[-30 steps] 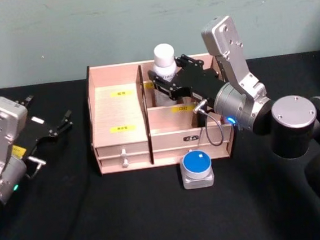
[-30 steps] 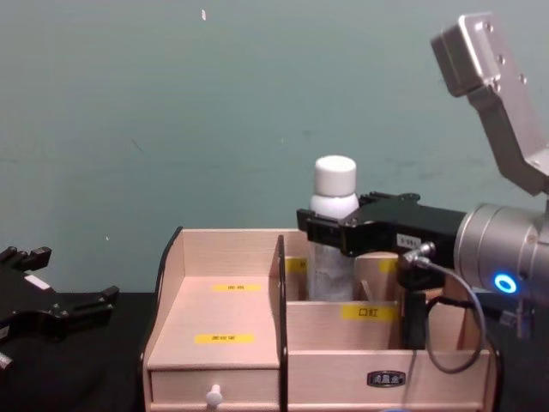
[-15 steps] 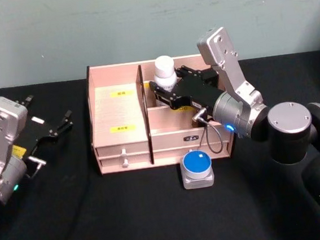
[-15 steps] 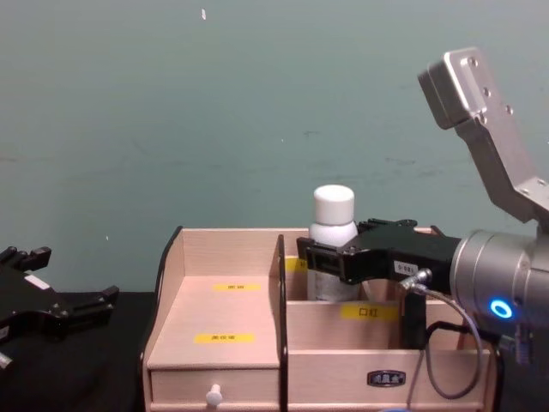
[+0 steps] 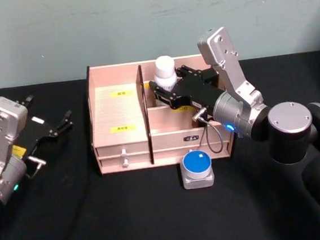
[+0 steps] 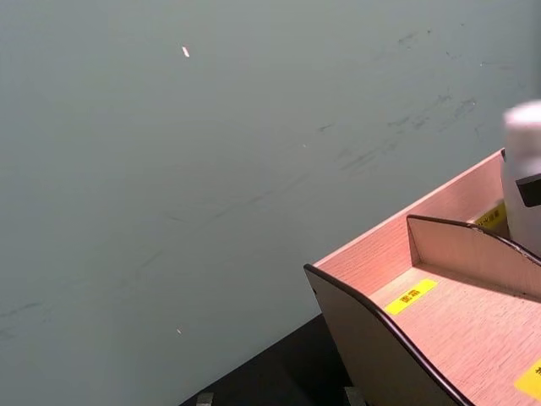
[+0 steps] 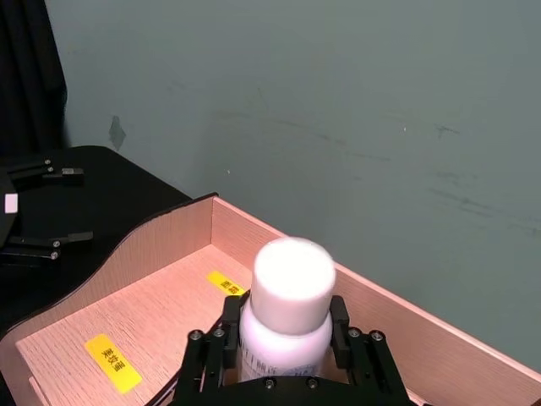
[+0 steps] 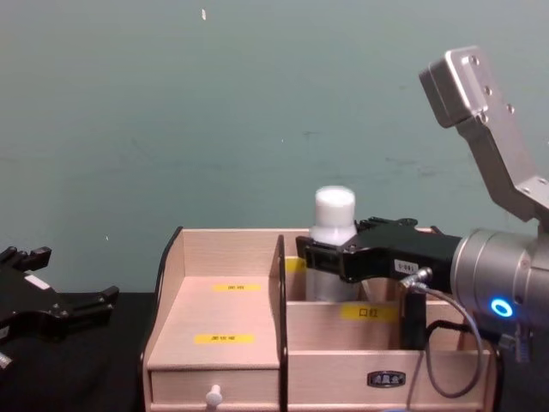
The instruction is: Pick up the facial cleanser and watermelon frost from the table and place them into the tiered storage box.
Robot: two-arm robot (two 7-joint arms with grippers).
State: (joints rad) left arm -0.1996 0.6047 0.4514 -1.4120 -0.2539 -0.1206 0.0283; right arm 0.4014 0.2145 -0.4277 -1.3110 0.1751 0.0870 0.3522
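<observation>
Right claw [image 5: 167,88]: letting go of the facial cleanser [image 5: 165,69], which is upright to fit the rear compartment of the tiered storage box [image 5: 111,110]. Watermelon frost [image 5: 197,164]: stood on the bench [image 5: 129,213], just before the box. Left claw [image 5: 48,111]: parked wide, far left.

- The right arm [image 5: 243,98] comes in from the right side and reaches forward and to the left.
- Its silver part sticks up high, then bends down to the round wrist, where a small blue light [image 5: 230,126] glows.
- The right gripper [image 5: 166,89] is black and lies flat and level.
- Its two fingers [image 7: 221,334] are letting go of the white bottle [image 5: 164,68] on both sides, just under the cap. The bottle stands straight up.
- The left arm [image 5: 1,146] rests low at the left side, far from the right arm.
- The left gripper [image 5: 49,113] points to the right with its fingers spread wide apart.
</observation>
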